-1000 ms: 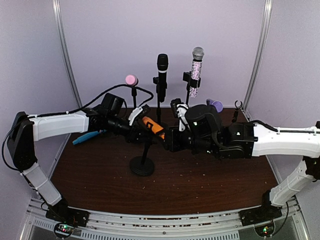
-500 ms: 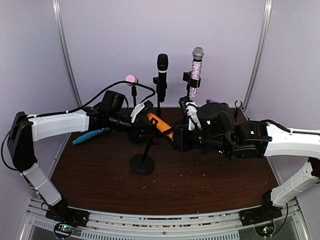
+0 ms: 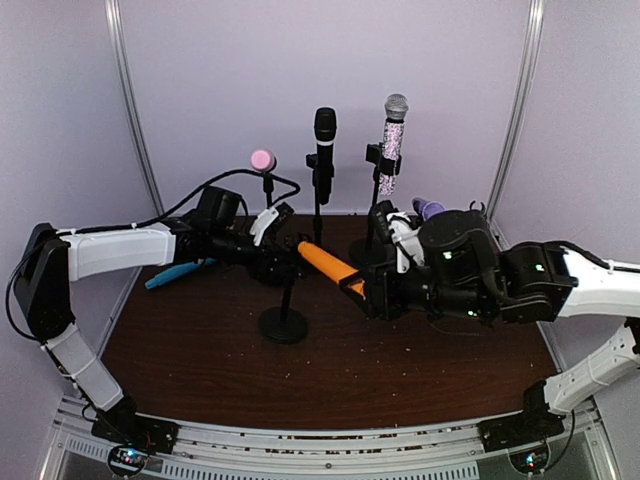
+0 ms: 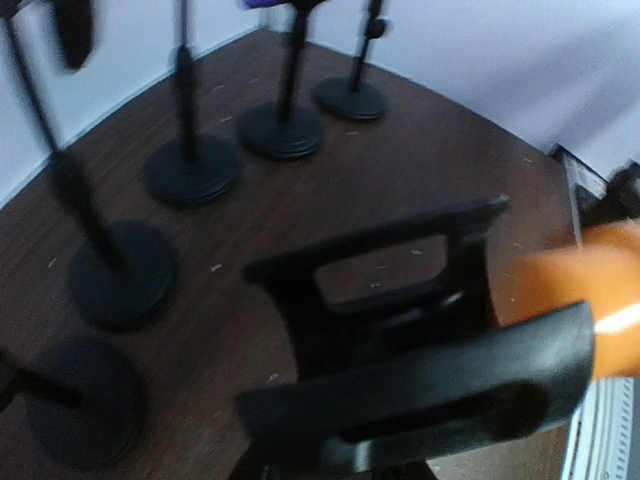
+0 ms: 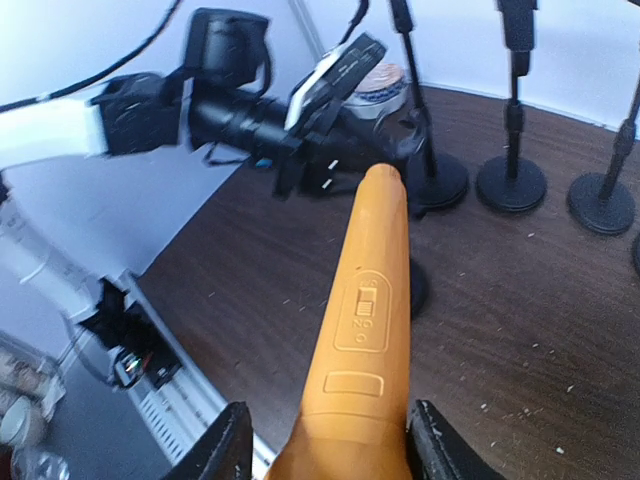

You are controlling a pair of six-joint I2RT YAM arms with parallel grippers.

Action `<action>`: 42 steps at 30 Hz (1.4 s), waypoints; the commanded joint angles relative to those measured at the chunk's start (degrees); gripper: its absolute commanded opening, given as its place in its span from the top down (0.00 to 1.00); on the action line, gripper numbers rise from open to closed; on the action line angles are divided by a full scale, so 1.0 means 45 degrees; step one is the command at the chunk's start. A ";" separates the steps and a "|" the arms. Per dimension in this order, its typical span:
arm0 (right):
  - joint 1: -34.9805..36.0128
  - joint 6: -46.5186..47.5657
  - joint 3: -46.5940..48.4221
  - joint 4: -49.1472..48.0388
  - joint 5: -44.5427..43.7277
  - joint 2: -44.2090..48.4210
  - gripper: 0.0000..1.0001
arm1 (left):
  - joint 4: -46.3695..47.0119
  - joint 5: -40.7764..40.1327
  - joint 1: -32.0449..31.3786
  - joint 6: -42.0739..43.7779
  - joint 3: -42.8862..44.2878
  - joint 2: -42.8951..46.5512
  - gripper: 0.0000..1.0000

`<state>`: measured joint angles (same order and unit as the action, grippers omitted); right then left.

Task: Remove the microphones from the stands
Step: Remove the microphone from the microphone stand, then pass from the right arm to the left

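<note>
The orange microphone [image 3: 326, 262] lies nearly level, its wide end in my right gripper [image 3: 362, 290], which is shut on it. In the right wrist view the microphone [image 5: 372, 300] runs away from the gripper [image 5: 335, 450], switch side up, between both fingers [image 5: 225, 445]. Its narrow end is just beside the black clip of the low stand [image 3: 283, 322], apparently clear of it. My left gripper [image 3: 277, 262] is shut on that clip. In the left wrist view the clip [image 4: 400, 310] sits between the jaws and the microphone [image 4: 590, 285] is at the right edge.
Behind stand a pink microphone [image 3: 262, 159], a black one [image 3: 325, 125], a glittery one [image 3: 391, 145] and a purple one [image 3: 431, 209], each on a stand. A blue object [image 3: 175, 272] lies at the left. Several round stand bases [image 4: 190, 168] crowd the back of the table.
My right gripper has drawn back to the right with the orange microphone, sliding it out through the clip. My left gripper has stayed on the clip, shifting slightly left.
</note>
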<state>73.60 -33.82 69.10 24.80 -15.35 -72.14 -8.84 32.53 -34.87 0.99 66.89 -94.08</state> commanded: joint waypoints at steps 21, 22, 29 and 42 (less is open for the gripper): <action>0.0566 0.0395 -0.0449 0.0298 0.0524 0.2174 1.00 | -0.2322 0.0449 0.1654 0.2341 -0.2588 0.3412 0.03; 0.0549 0.0447 -0.0335 0.0199 0.0641 0.1967 1.00 | -0.2722 0.0373 0.1673 0.2565 -0.2712 0.3662 0.02; 0.0525 0.0979 0.0816 -0.0092 0.1496 0.0888 1.00 | -0.7095 -0.0227 0.2509 0.5321 -0.2329 0.6151 0.02; 0.0375 0.2207 0.4642 0.0113 0.4755 -0.2992 1.00 | -1.1374 -0.0001 0.3094 0.9627 0.0534 0.8817 0.09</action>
<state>76.01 -26.52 84.53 26.24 0.16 -80.20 -56.64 30.81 -20.99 38.41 65.89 -55.53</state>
